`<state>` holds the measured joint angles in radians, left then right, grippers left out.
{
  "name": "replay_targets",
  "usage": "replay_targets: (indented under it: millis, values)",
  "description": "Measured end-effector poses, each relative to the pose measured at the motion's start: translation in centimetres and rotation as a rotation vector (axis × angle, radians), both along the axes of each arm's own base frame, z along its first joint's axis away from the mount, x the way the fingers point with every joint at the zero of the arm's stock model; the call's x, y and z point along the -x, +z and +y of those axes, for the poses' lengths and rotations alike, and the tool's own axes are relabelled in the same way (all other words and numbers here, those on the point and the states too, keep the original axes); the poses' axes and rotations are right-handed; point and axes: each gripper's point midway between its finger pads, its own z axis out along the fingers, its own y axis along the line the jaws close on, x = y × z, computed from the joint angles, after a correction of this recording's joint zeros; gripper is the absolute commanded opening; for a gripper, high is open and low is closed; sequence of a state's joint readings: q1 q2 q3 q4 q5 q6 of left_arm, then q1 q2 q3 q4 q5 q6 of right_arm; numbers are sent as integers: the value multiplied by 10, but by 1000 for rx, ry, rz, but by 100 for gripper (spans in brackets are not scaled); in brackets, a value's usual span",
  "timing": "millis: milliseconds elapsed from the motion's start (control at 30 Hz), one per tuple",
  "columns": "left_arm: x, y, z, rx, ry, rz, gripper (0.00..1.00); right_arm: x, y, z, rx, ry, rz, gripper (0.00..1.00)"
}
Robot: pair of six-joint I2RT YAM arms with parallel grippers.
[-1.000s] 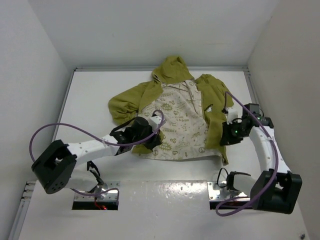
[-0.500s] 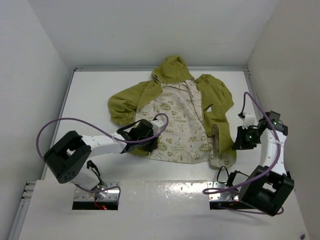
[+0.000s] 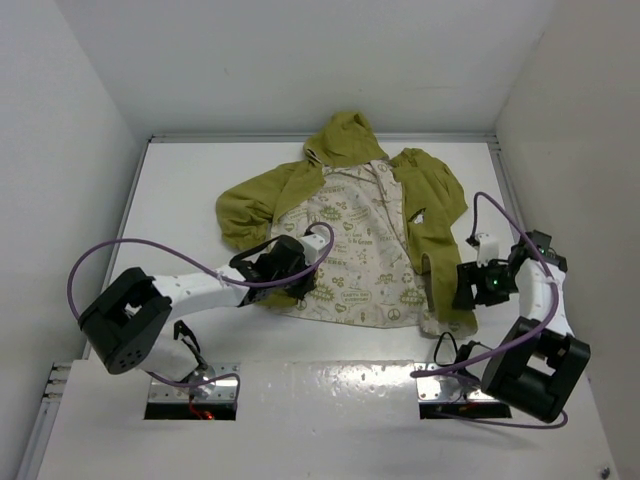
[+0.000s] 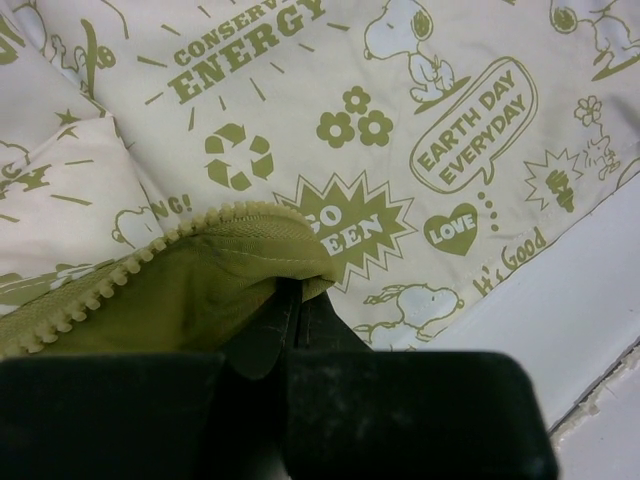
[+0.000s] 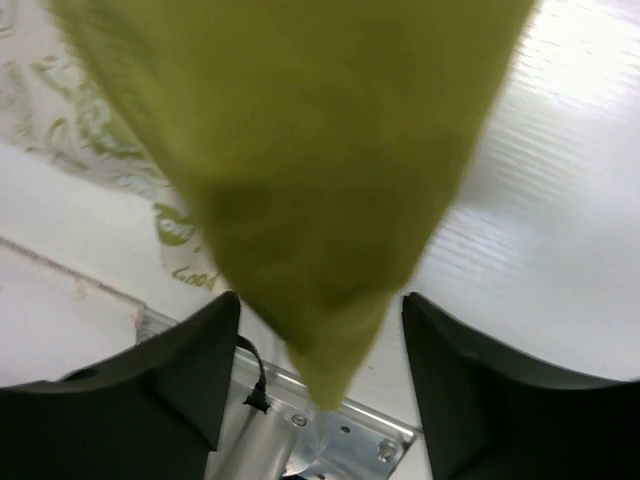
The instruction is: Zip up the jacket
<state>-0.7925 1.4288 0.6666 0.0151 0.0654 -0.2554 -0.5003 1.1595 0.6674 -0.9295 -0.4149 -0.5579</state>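
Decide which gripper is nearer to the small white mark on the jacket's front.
Right. The right gripper is at the jacket's hem, below the white mark; the left gripper is across the lining.

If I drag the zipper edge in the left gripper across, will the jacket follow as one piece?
Probably not: the jacket looks floppy, its edge folding limply over the left gripper, so mostly the pinched part should follow. The panel sagging to a point between the right gripper's open fingers suggests no stiffness, so expect bunching.
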Motion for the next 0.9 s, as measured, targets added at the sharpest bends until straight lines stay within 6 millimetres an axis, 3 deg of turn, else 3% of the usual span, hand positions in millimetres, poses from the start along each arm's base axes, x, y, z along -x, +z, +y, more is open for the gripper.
replay_targets:
  millis: [200, 433, 733, 900]
  values:
    - [-1, 2, 1, -2, -2, -9, 0, 3, 3, 22, -111, 32, 28, 86]
    - [-1, 4, 1, 3, -2, -13, 0, 8, -1, 41, -106, 103, 66, 85]
    - [-3, 9, 2, 13, 4, -22, 0, 28, -27, 30, 2, 130, 132, 86]
    - [-3, 9, 2, 14, 3, -21, 0, 36, -39, 30, 14, 133, 151, 80]
